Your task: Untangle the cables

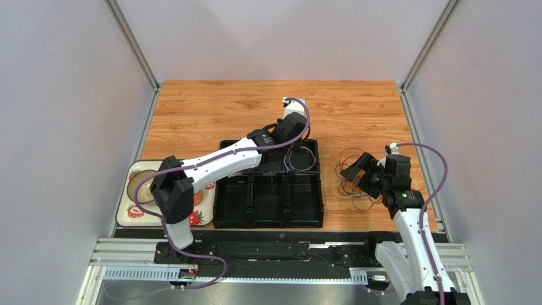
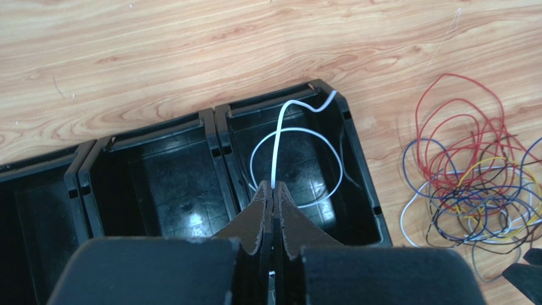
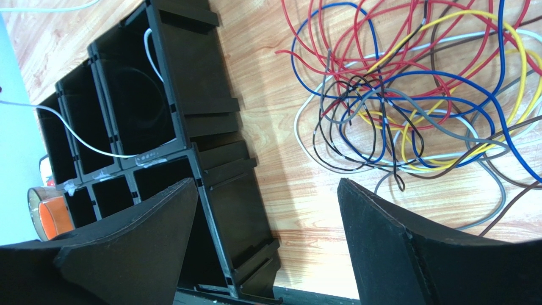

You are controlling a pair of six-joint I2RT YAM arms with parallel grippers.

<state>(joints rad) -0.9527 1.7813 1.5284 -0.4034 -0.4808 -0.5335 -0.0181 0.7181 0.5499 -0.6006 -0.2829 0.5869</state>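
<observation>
Clamping left claw (image 2: pixel 272 190) shut on a white cable (image 2: pixel 277 140) over the tray (image 2: pixel 213 136), holding right claw (image 3: pixel 266 190) wide beside tangled cables (image 3: pixel 394 101) on the table (image 3: pixel 267 95), all looking light, floppy, slippery, probably best pinching one outer loop.

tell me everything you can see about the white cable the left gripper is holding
The white cable is thin, smooth and floppy, plastic-coated by the look. The left gripper is shut on it above the black tray. From the fingertips it runs into the end compartment, where it curls in a loop; its free end lies over the far rim.
</observation>
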